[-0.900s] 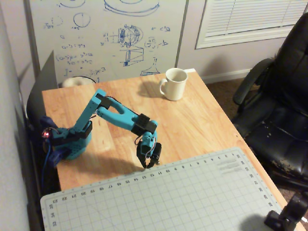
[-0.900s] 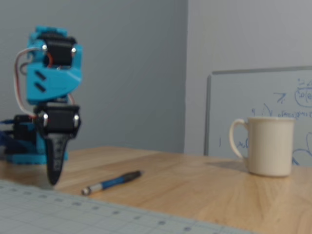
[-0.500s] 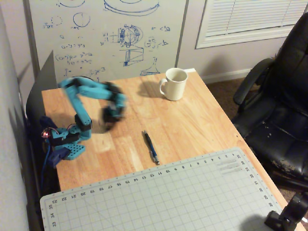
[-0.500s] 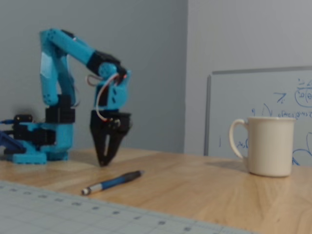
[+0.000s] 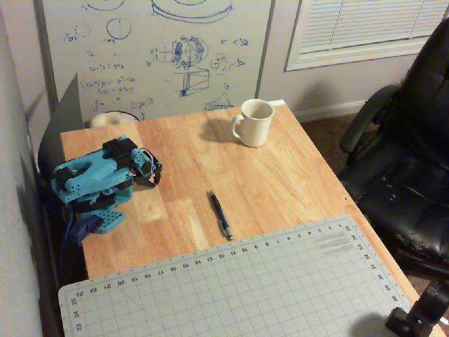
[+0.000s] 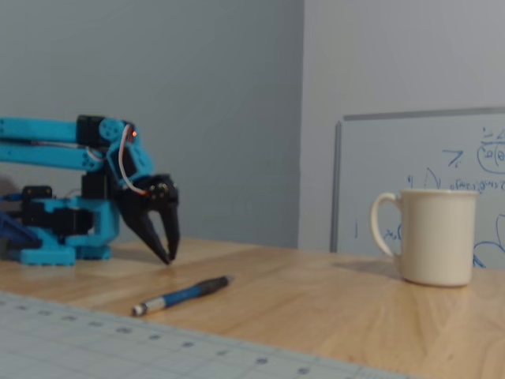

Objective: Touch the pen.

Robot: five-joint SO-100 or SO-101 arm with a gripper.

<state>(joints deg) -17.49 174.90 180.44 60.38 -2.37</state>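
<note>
Pen (image 5: pixel 219 215): lies flat on the wooden table (image 5: pixel 280 175), silvery tip toward the cutting mat (image 5: pixel 231 295), just short of its edge.
Gripper (image 6: pixel 167 257): jaws nearly closed, empty, tips pointing down at the tabletop (well apart from the pen).
White mug (image 6: pixel 430 235): upright, far side of table.

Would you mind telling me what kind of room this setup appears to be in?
Probably a home office or hobby workspace: a whiteboard covered in blue sketches leans against the wall, a black office chair stands beside the wooden table, and a gridded cutting mat lies on it.
</note>
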